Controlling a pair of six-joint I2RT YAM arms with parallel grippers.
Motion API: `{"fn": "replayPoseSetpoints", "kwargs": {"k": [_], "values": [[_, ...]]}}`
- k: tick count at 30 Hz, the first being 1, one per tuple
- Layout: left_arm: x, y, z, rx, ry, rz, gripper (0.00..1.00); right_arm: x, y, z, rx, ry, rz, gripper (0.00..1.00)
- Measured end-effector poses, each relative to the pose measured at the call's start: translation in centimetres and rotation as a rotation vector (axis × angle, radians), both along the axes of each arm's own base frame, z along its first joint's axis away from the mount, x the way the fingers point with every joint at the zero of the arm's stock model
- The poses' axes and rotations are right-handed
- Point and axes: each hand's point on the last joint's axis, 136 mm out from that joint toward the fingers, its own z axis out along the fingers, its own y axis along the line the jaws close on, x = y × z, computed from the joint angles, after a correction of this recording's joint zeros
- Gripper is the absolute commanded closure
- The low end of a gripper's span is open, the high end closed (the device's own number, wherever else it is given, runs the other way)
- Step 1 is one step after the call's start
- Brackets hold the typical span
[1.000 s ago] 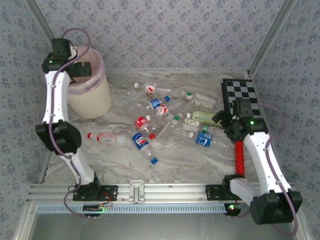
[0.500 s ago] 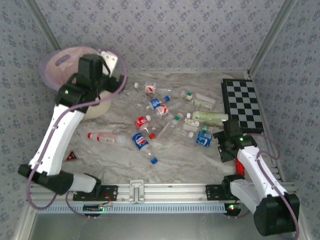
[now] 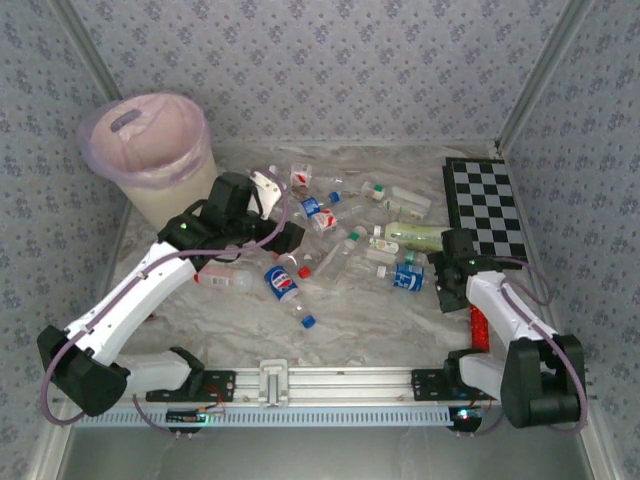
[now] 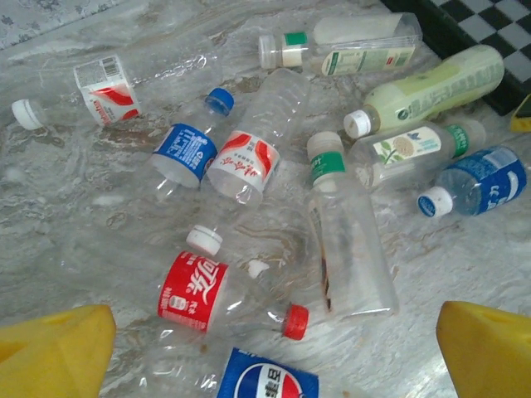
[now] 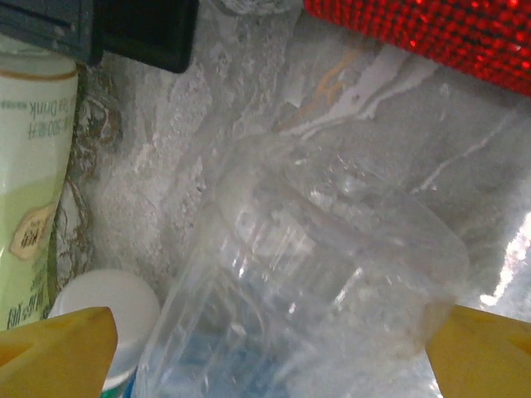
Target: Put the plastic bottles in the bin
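Plastic bottles: clear, red, blue, green labels, strewn mid-frame on surface; left fingers wide, right fingers wide astride one bottle

Bottles: clear, glossy, creased plastic. Table: smooth, marble-patterned. Bin: matt cream plastic; liner: translucent film. Red cylinder: glittery.

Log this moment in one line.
left gripper: open, over scattered clear plastic bottles | right gripper: open, straddling crumpled clear plastic bottle | round cream plastic bin: pink-lined, far left
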Motion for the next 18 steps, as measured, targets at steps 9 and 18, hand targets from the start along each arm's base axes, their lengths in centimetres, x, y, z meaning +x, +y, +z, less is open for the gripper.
{"fn": "replayPoseSetpoints", "kwargs": {"k": [9, 18], "values": [[0.1, -1.8, 1.1, -0.100, 0.000, 0.003, 0.01, 1.5, -0.2, -0.2, -0.016, 0.002, 0.028, 0.30], [0.1, -3.8, 1.2, -0.197, 0.043, -0.017, 0.01, 2.0, 1.3, 3.1, -0.019, -0.108, 0.114, 0.44]]}}
